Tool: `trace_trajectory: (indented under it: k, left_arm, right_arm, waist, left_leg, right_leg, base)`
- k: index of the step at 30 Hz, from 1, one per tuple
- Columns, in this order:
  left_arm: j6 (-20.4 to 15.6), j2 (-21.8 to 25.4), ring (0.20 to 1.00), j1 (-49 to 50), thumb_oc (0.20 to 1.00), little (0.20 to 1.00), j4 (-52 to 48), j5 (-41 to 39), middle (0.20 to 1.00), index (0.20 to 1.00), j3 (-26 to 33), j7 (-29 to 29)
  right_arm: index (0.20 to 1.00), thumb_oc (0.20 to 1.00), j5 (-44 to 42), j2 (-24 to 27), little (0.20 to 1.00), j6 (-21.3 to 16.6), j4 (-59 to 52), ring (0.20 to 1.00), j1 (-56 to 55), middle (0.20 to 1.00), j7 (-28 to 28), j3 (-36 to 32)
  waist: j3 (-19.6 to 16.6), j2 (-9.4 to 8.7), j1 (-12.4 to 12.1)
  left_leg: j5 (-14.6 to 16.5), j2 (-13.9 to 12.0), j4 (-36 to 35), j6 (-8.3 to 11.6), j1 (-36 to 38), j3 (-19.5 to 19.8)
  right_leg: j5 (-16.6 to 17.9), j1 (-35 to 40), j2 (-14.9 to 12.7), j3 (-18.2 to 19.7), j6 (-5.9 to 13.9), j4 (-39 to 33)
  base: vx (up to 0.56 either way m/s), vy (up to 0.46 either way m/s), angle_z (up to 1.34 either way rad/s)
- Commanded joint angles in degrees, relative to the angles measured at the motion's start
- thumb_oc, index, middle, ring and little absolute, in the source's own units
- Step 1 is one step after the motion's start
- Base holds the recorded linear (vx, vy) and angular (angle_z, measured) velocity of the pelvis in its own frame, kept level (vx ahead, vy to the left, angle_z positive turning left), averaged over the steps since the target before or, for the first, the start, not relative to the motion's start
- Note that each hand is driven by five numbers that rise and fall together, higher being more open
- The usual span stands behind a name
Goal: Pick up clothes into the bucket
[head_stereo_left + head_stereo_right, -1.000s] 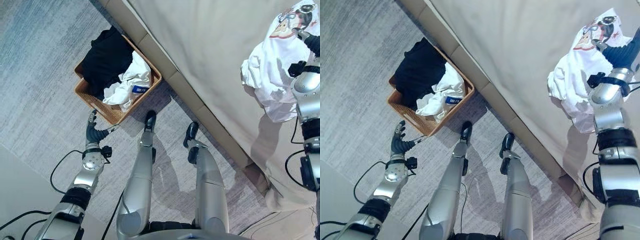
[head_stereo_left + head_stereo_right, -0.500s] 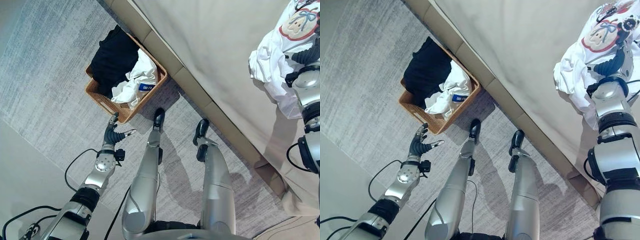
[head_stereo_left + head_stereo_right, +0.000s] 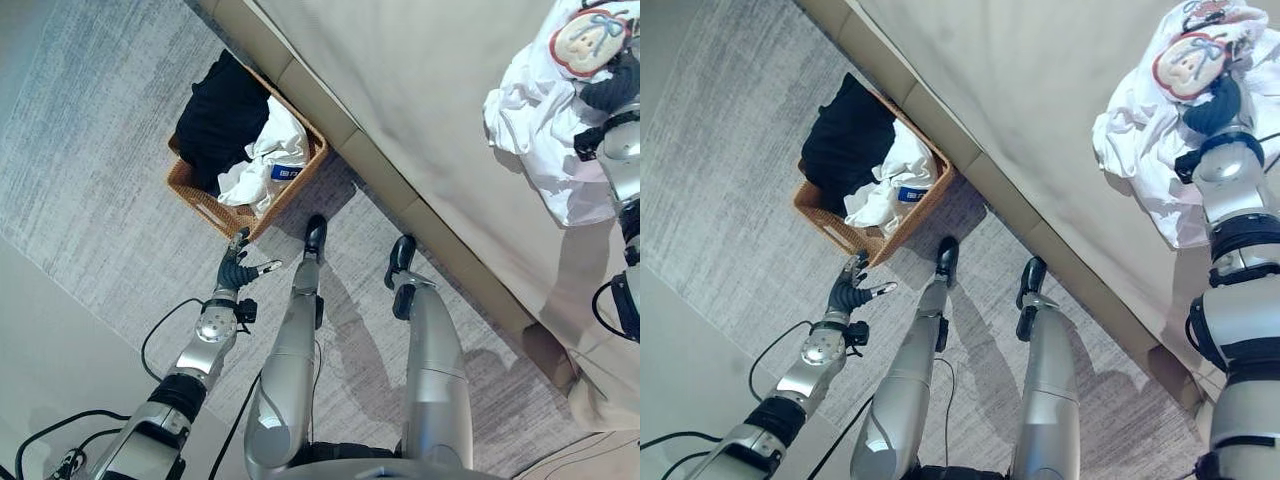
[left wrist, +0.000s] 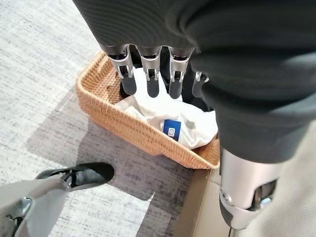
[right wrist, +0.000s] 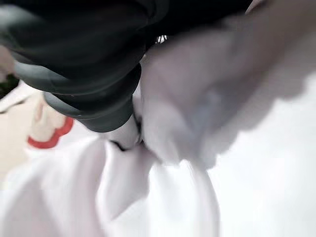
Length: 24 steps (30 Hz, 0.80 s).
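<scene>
- Grey carpet (image 3: 90, 150) spreads beside a beige bed (image 3: 420, 90); the wicker basket (image 3: 195, 195) sits at the bed's foot edge, holding a black garment (image 3: 220, 115) and white clothes (image 3: 265, 160)
- left hand (image 3: 236, 270), fingers straight and empty, hovers just beside the basket's near rim
- white shirt (image 3: 1150, 140) lies on the bed, well apart from the basket; right hand (image 3: 1212, 105) is buried in its folds, fingers closing on it

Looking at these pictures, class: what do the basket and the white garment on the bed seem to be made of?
The basket looks like woven wicker or rattan: tan, matte, with braided strands along its rim. The white garment looks like soft cotton-type fabric: it creases and bunches where the right hand meets it, and it carries a printed cartoon picture.
</scene>
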<state>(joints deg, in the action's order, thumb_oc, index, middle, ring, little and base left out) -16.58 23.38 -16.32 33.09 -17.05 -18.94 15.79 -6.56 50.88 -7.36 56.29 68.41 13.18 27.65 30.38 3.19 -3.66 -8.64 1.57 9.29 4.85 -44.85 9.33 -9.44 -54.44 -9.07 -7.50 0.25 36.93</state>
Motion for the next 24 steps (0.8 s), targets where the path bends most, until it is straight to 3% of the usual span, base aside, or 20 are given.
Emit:
trace_trajectory:
  k: [1,7,13,20,21,24]
  left_arm:
    - [-1.78,-0.61,1.0,-0.34,1.0,1.0,1.33,0.41,1.0,1.0,1.77,2.01]
    - [-2.34,0.87,1.0,0.38,1.0,1.0,0.13,1.92,1.0,1.0,2.86,2.93]
    - [-2.8,3.87,1.0,0.68,1.0,1.0,-4.64,4.68,1.0,1.0,5.0,2.65]
    - [-3.55,8.26,1.0,1.26,1.0,1.0,-12.19,4.61,1.0,1.0,7.49,0.47]
    - [-3.99,10.12,1.0,1.12,1.0,1.0,-15.58,3.83,1.0,1.0,8.66,-0.98]
    - [-4.17,11.62,1.0,0.38,1.0,1.0,-18.32,3.17,1.0,1.0,8.54,-2.76]
  right_arm:
    - [0.2,0.2,-2.53,1.51,0.2,-5.06,-8.87,0.2,-0.42,0.2,4.6,1.83]
    - [0.2,0.2,2.0,7.28,0.2,-6.12,-23.48,0.2,1.13,0.2,12.73,-3.95]
    - [0.2,0.2,7.75,11.45,0.2,-5.3,-30.86,0.2,-1.21,0.2,18.84,-12.28]
    - [0.2,0.2,9.11,11.53,0.2,-5.59,-36.02,0.2,-7.84,0.2,17.03,-16.29]
    - [0.2,0.2,8.38,11.11,0.2,-5.89,-38.07,0.2,-10.14,0.2,14.07,-16.28]
    - [0.2,0.2,6.97,10.35,0.2,-6.43,-38.84,0.2,-12.6,0.2,10.79,-15.64]
  waist:
    - [-0.59,0.62,1.56]
    - [-0.59,-1.27,2.76]
    - [-0.59,-2.65,3.59]
    - [-6.27,-4.12,4.18]
    - [-8.59,-4.57,4.58]
    - [-11.1,-4.89,4.83]
  left_leg:
    - [3.37,0.87,2.76,-2.18,1.91,-0.92]
    - [4.84,1.27,3.72,-2.39,6.72,-1.42]
    - [6.4,1.76,3.59,-2.6,16.52,-1.8]
    - [7.99,1.7,2.52,-3.07,24.51,-2.26]
    - [9.09,1.65,2.24,-3.11,26.96,-2.66]
    - [9.62,1.59,1.55,-3.11,29.58,-3.1]
  right_leg:
    - [4.46,4.25,0.8,1.04,4.5,-6.97]
    - [4.89,10.59,0.46,1.21,4.85,-8.53]
    - [5.85,22.59,0.07,1.11,5.29,-12.36]
    - [6.96,32.27,0.14,1.07,5.77,-17.23]
    - [6.83,34.85,0.3,1.22,6.01,-18.27]
    - [7.05,37.86,0.45,1.34,6.27,-20.06]
  base:
    - [-0.02,0.017,-0.06]
    - [-0.02,0.048,0.0]
    - [0.0,0.071,0.03]
    - [0.09,0.078,-0.04]
    - [0.12,0.061,-0.22]
    - [0.1,0.043,-0.16]
